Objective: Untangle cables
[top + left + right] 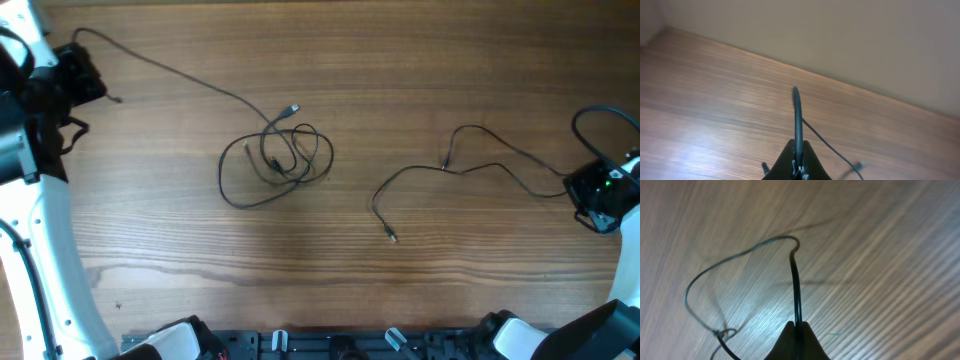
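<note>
Stretching from edge to edge, the wooden worktop [420, 290] carries two thin black cables that lie well apart from each other. The left arm [45, 240] and the right arm [605, 200] stand at the sides, both cut off by the frame, and small green lights [610, 180] glow on the right one.

The coiled cable [285, 160] is the larger thing. One long strand runs from the far-left corner down to the middle, where it piles into several overlapping loops. How those loops cross, I cannot make out. The second cable [445, 167] lies right of centre, doubled into two wavy strands that run toward the right edge.

The left gripper [797, 167] has its jaws clenched on the coiled cable near its end. In the wrist view the cord stands up out of them, and a thin tail trails off right and out of the bottom of the view. The right gripper [797, 340] likewise has its jaws clamped on the second cable, which arcs away in a loop to a small twist [722, 332] too blurred to read.

A silvery plug [292, 108] sticks out above the coil, and another plug [391, 235] ends the second cable's free strand.
</note>
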`<state>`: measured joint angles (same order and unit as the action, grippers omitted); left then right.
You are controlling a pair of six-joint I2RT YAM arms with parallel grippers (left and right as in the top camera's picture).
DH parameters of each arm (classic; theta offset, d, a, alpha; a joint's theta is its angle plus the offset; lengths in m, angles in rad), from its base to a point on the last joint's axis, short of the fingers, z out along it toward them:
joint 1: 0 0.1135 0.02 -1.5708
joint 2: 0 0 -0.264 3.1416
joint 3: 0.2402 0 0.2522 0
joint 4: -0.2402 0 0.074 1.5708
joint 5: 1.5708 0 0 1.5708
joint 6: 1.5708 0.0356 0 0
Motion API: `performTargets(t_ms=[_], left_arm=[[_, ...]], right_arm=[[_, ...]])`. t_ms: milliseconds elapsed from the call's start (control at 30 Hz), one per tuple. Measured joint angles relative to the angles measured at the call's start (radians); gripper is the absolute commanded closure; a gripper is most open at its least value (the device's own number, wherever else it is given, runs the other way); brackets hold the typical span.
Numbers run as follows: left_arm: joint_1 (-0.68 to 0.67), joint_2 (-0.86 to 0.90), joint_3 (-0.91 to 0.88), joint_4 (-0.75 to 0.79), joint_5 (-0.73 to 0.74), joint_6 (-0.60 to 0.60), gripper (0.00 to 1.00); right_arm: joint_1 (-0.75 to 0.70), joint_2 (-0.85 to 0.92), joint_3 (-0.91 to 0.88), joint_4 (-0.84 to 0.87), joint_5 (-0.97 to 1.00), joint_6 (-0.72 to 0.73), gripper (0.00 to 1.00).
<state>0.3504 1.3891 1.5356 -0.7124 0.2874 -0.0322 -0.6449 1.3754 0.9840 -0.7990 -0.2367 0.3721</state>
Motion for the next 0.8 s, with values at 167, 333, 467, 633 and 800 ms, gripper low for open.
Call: performTargets(t_ms=[167,333,467,633,800], left_arm=[[-0.14,0.0,0.0,-0.006,0.026,0.0,0.95],[-0.246,0.0,0.0,-0.011,0.033,-0.003,0.95],[-0.301,0.004,0.001,-0.023,0.037,-0.023,0.95],[-0.363,0.069,0.003,-0.048,0.036,-0.035,0.91],[-0.452,0.183,0.003,-0.05,0.037,-0.043,0.87]], right_arm=[[0.171,0.0,0.0,0.013,-0.048,-0.061,0.96],[0.369,0.0,0.0,0.036,-0.06,-0.087,0.96],[0.484,0.0,0.0,0.045,-0.07,-0.09,0.95],[0.57,0.0,0.0,0.045,-0.069,-0.09,0.96],[0.619,0.0,0.0,0.044,-0.066,-0.09,0.96]])
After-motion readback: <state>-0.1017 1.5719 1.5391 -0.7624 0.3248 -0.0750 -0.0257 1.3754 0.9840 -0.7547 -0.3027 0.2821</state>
